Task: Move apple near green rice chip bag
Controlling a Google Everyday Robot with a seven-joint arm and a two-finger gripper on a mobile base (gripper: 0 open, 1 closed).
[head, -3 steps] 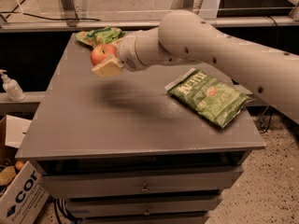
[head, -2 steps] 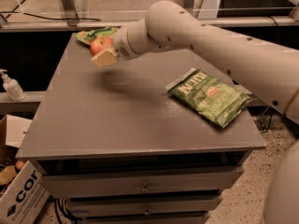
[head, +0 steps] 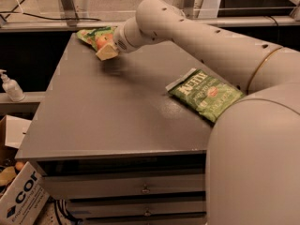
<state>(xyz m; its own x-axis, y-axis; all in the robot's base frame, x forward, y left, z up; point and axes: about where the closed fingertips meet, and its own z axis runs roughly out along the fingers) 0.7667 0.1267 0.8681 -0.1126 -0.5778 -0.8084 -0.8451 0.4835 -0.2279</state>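
Note:
The red-orange apple (head: 104, 41) is held in my gripper (head: 106, 48) at the far left of the grey table (head: 108, 111), low over the top. The gripper is shut on the apple; a cream-coloured fingertip (head: 107, 53) shows beneath it. The green rice chip bag (head: 91, 34), light green and wrinkly, lies at the table's far left corner, right behind and to the left of the apple. My white arm reaches in from the right and fills the right side of the view.
A larger flat dark-green bag with white lettering (head: 205, 94) lies at the table's right side. A soap bottle (head: 11, 86) stands on a ledge at left. A cardboard box (head: 21, 196) sits on the floor at lower left. Drawers front the table below.
My gripper has carried the apple farther back, closer to the light-green bag. The arm has stretched across the table.

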